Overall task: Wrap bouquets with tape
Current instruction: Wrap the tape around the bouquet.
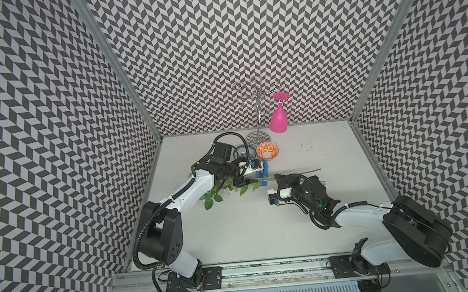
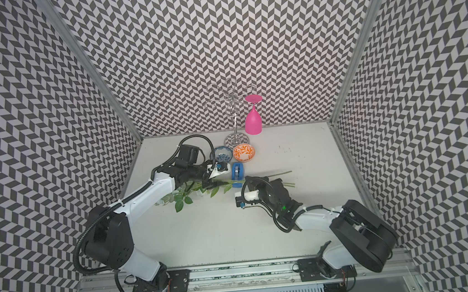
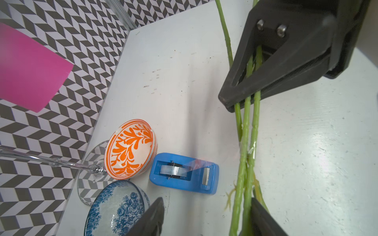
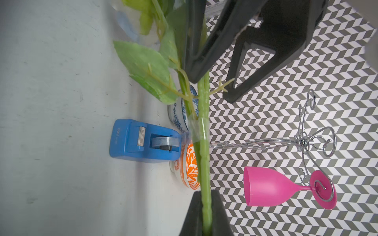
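The bouquet stretched across the middle of the tabletop, its stems pinched in the right jaws, with the left jaws spread around them nearer the leaves. The tape stood just behind, beside the orange bowl. Bare tabletop ran wide toward the front and right edges.

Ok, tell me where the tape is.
In both top views the tape stands just in front of the orange bowl, close by the bouquet's stems.

Robot lab test cell: chevron-patterned walls, aluminium frame post, arm mounts bolted on front rail.
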Robot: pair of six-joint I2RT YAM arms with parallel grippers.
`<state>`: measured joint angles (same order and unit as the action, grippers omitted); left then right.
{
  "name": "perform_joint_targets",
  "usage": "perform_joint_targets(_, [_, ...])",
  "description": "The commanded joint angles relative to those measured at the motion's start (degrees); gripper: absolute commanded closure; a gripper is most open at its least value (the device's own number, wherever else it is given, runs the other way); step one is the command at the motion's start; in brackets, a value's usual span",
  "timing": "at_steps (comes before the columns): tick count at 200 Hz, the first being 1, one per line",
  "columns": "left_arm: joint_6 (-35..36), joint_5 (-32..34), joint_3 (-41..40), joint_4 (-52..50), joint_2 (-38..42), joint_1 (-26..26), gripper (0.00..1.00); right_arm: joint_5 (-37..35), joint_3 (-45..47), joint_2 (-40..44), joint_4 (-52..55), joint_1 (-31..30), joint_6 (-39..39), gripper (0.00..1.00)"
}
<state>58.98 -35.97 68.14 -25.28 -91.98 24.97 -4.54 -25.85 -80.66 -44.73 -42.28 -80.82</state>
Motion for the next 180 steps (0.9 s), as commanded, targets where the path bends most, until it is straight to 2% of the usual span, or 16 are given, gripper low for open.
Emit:
perform_joint_targets(1, [2.3,1.4,1.7,-3.1,-1.7,-0.1,0.34,0.4,-0.4,-0.7,-13.8,-2.3,-2.2,1.00])
perform_joint_targets(27, [3.3,1.7,2.8,-5.8,-3.3,0.1,0.36,-3.1,0.1,-3.1,-18.4,-3.7,-4.6,1.00])
perform_joint_targets(73, [4.1,0.6,4.8,-8.1,-3.6,0.2,0.42,-3.5,0.3,-4.1,-20.7,-4.3,-5.2,1.00])
perform_joint_targets(85, [4.5,1.2,4.6,-8.1,-3.6,0.2,0.51,-3.5,0.3,-4.1,-20.6,-4.4,-5.3,1.00])
perform_joint_targets(94, [4.4,1.8,4.8,-8.1,-3.7,0.2,0.66,-3.7,0.4,-4.2,-20.5,-4.4,-5.5,1.00])
perform_joint_targets(113, [4.4,2.6,4.7,-8.0,-3.2,0.2,0.90,-4.3,1.0,-4.3,-20.7,-4.5,-5.1,0.98])
perform_joint_targets(130, [4.0,3.6,4.1,-6.4,-2.0,0.2,1.00,-4.7,1.3,-3.6,-19.3,-4.6,-3.5,0.91])
perform_joint_targets(145, [3.0,4.8,2.9,-3.6,-0.6,0.2,1.00,-5.9,0.8,-1.8,-14.6,-5.2,0.2,0.82])
perform_joint_targets(154, [2.4,5.7,2.2,-1.9,0.5,0.3,1.00,-5.7,-0.3,0.5,-8.2,-5.4,4.5,0.74])
perform_joint_targets(170, [1.3,8.0,0.1,2.3,2.2,0.5,1.00,-1.2,-5.0,6.5,12.9,-5.3,13.7,0.60])
perform_joint_targets(180, [0.8,10.2,-1.1,4.9,3.3,0.8,1.00,6.3,-9.1,10.4,26.2,-3.9,21.4,0.55])
